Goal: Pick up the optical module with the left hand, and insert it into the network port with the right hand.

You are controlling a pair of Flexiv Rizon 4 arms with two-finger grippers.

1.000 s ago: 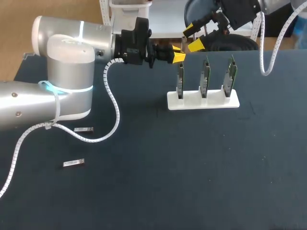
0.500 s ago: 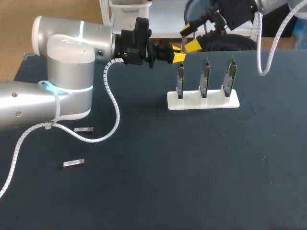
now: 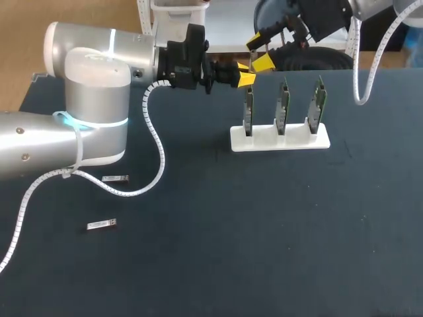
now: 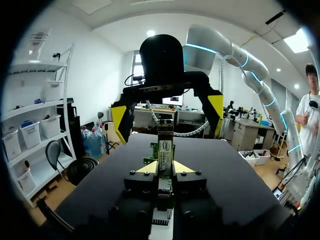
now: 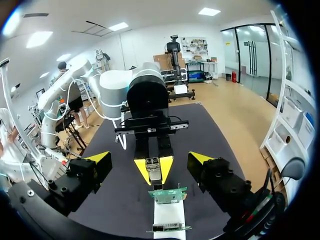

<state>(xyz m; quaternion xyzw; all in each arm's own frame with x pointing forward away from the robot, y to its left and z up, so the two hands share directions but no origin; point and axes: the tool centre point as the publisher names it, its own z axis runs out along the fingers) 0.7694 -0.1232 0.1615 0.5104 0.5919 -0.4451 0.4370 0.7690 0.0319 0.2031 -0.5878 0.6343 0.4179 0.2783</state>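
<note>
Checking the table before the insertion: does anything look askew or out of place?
Nothing looks damaged. A spare module and a second, slightly tilted one lie loose on the table beside the left arm; the three cards stand upright in the white rack.

The white stand (image 3: 279, 139) looked like smooth, matt plastic, and the three boards (image 3: 283, 105) upright in it were green laminate with a slight sheen. Under the stand, the table (image 3: 264, 231) had a dark, matt, faintly cloth-like top. Well away from the stand, two spare modules (image 3: 102, 225) lay as bright bare metal. Near the stand's end board, the left gripper (image 3: 244, 78) was matt black with yellow plastic tips, clamped on the silvery metal optical module (image 5: 153, 169). Farther from the stand, the left arm (image 3: 92, 86) wore a glossy pale shell and a ribbed white plastic hose (image 3: 158, 146).
</note>
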